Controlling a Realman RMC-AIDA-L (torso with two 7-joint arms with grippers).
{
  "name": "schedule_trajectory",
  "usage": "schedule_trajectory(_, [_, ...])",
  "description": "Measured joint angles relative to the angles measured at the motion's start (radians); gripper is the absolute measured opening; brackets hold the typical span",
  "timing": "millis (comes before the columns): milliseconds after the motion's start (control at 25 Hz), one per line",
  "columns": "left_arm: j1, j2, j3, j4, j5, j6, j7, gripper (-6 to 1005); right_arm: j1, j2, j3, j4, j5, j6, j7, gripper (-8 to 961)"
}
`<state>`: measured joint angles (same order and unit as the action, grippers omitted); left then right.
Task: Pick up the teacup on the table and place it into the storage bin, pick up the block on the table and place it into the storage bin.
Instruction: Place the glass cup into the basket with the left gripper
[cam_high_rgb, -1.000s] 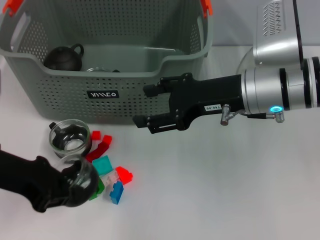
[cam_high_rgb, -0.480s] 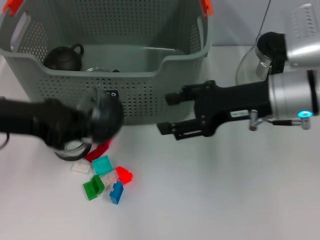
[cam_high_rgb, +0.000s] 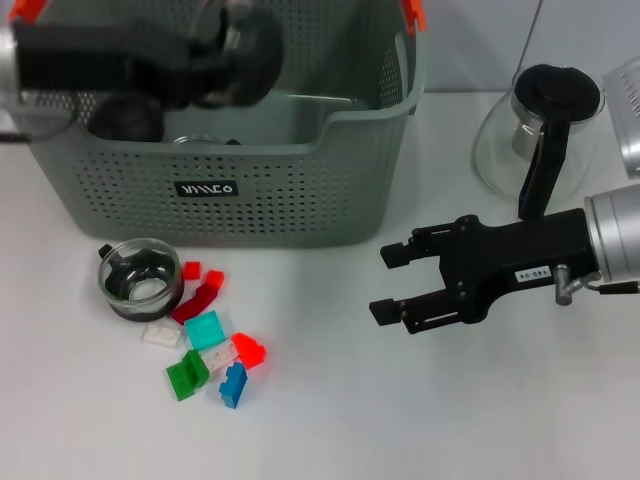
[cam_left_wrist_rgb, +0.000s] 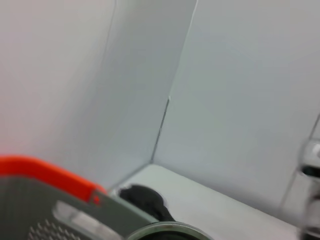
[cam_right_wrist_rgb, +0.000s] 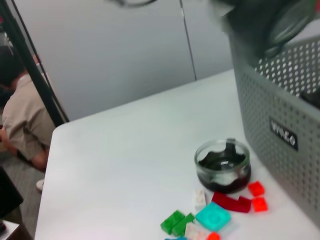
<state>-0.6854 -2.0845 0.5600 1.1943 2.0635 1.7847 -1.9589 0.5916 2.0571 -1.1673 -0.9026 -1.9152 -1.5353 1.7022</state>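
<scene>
My left gripper (cam_high_rgb: 235, 48) hovers over the storage bin (cam_high_rgb: 370, 115), shut on a clear glass teacup (cam_high_rgb: 250, 45) that looks blurred; the cup's rim (cam_left_wrist_rgb: 165, 231) shows in the left wrist view. A second glass teacup (cam_high_rgb: 140, 280) with a dark insert stands on the table in front of the bin, also seen as the teacup (cam_right_wrist_rgb: 222, 165) from the right wrist. Beside it lie several coloured blocks (cam_high_rgb: 210, 335). Over the table to the right of the blocks, my right gripper (cam_high_rgb: 388, 283) is open and holds nothing.
A dark teapot (cam_high_rgb: 125, 120) sits inside the bin, partly hidden by my left arm. A glass pitcher with a black lid (cam_high_rgb: 545, 120) stands at the back right. A person (cam_right_wrist_rgb: 20, 115) is beyond the table's front edge.
My left arm has lifted the glass teacup from beside the blocks up over the bin. My right arm has drawn back to the right and lower.
</scene>
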Motion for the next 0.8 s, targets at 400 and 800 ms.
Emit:
schedule_trajectory(400, [-0.094, 0.057, 0.185, -0.274, 0.009, -0.505, 0.086, 90, -0.001, 0.003, 0.001, 0.029, -0.001, -0.002, -0.008, 803])
schedule_trajectory(800, [-0.151, 0.057, 0.232, -0.465, 0.012, -0.765, 0.140, 104, 0.018, 0.010, 0.001, 0.034, -0.004, 0.009, -0.012, 803])
